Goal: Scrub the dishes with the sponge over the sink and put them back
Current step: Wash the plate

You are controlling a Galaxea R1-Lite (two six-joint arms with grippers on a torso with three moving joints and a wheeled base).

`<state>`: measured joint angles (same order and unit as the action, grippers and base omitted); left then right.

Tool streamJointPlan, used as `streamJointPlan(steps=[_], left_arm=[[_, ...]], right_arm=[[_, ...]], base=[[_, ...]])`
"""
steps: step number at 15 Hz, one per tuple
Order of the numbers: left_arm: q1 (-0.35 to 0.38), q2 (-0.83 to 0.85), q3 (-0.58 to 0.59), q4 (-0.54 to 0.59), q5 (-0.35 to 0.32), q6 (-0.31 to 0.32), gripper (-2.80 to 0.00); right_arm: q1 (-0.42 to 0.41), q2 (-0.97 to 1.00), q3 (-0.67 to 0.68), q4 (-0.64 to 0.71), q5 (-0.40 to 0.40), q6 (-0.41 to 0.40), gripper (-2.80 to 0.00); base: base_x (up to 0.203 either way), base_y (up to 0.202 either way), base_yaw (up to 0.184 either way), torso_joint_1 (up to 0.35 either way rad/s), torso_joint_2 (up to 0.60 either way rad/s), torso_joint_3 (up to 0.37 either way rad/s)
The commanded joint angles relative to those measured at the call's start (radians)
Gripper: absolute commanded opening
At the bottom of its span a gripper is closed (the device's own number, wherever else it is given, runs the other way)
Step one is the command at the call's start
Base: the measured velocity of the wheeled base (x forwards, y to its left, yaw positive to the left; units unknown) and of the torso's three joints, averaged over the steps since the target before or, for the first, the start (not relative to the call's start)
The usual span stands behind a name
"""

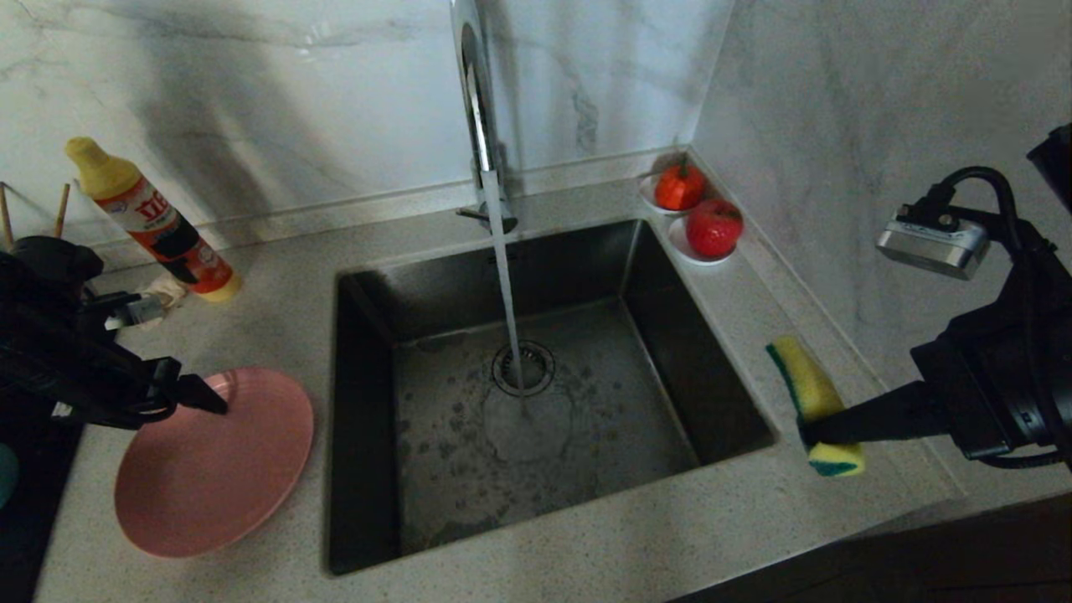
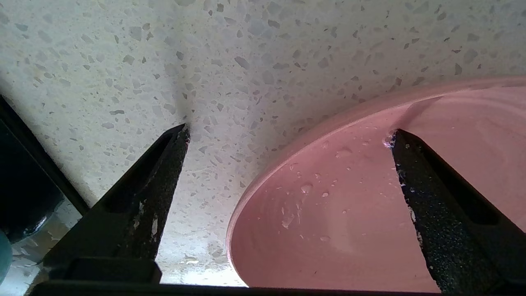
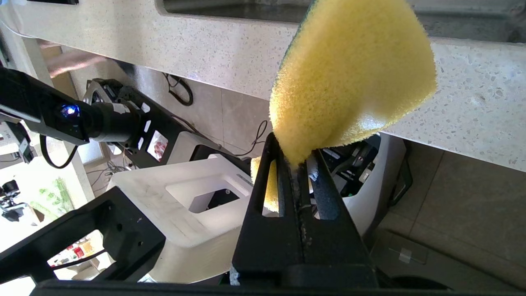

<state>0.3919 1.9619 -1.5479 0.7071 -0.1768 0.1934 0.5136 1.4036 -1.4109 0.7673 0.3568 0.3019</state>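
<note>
The pink plate (image 1: pixel 213 465) (image 2: pixel 349 205) lies wet on the counter, left of the sink (image 1: pixel 435 469). My left gripper (image 1: pixel 197 394) (image 2: pixel 288 132) is open at the plate's far rim, one finger over the plate and the other over bare counter. My right gripper (image 1: pixel 825 431) (image 3: pixel 294 158) hangs over the counter to the right of the sink, shut on the yellow sponge (image 1: pixel 811 389) (image 3: pixel 353 74), which is squeezed at one end. Two chopsticks (image 1: pixel 60 209) stand up behind the left arm. A teal sliver of the bowl (image 1: pixel 7 473) shows at the left edge.
Water runs from the chrome faucet (image 1: pixel 481 126) onto the sink floor just in front of the drain strainer (image 1: pixel 523 367). A yellow-capped detergent bottle (image 1: pixel 155 226) leans at the back left. Two red fruits on white saucers (image 1: pixel 695 209) sit at the back right corner. Marble walls close the back and right.
</note>
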Motion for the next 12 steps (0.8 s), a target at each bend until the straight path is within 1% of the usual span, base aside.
streamJointPlan(steps=[1, 3, 9, 10, 12], left_arm=[[0.001, 0.005, 0.002, 0.004, 0.0, 0.001, 0.0], [0.001, 0.012, -0.007, 0.004, 0.002, -0.015, 0.0], [0.001, 0.008, -0.015, 0.003, 0.005, -0.019, 0.0], [0.001, 0.008, -0.015, 0.003, 0.005, -0.017, -2.8], [0.001, 0.009, -0.024, 0.005, 0.003, -0.02, -2.8]], right_arm=[[0.0, 0.002, 0.001, 0.004, 0.002, 0.002, -2.8], [0.0, 0.002, 0.001, 0.004, 0.002, 0.0, -2.8], [0.0, 0.003, 0.0, 0.004, 0.002, 0.002, -2.8], [0.0, 0.003, -0.002, 0.004, 0.002, 0.001, -2.8], [0.0, 0.003, -0.002, 0.004, 0.004, 0.002, -2.8]], base=[[0.0, 0.0, 0.0, 0.0, 0.0, 0.0], [0.0, 0.0, 0.0, 0.0, 0.0, 0.0], [0.0, 0.0, 0.0, 0.0, 0.0, 0.0], [0.0, 0.0, 0.0, 0.0, 0.0, 0.0], [0.0, 0.0, 0.0, 0.0, 0.0, 0.0]])
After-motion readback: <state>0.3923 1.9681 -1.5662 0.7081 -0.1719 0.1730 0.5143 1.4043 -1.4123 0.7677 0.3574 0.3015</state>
